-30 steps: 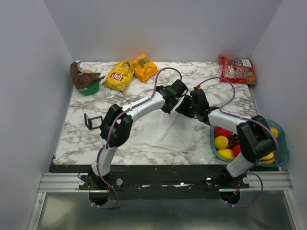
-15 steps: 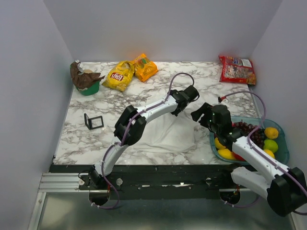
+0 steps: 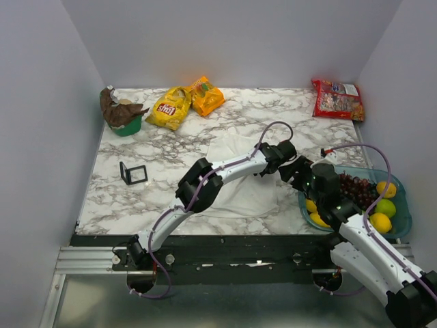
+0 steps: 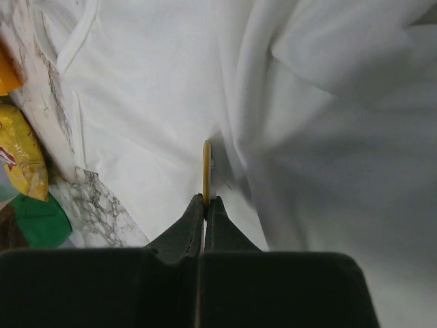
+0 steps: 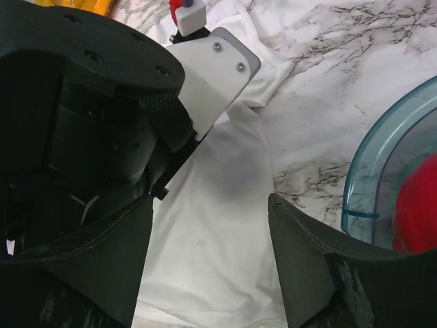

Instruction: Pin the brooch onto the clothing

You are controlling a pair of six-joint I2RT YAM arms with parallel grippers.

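While the left hand (image 4: 205, 203) is pinching the brooch (image 4: 206, 167) edge-on just over the white clothing (image 4: 150, 102) and the right hand (image 5: 208, 205) is hovering wide open, holding nothing, I am worrying that this loose clothing is going to bunch under the push.

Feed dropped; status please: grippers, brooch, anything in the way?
Left gripper shut on brooch, edge-on over white garment. Right gripper open, empty. Left arm close beside it.

Lab booth (plain walls (image 3: 41, 102), bolted arms (image 3: 225, 167))
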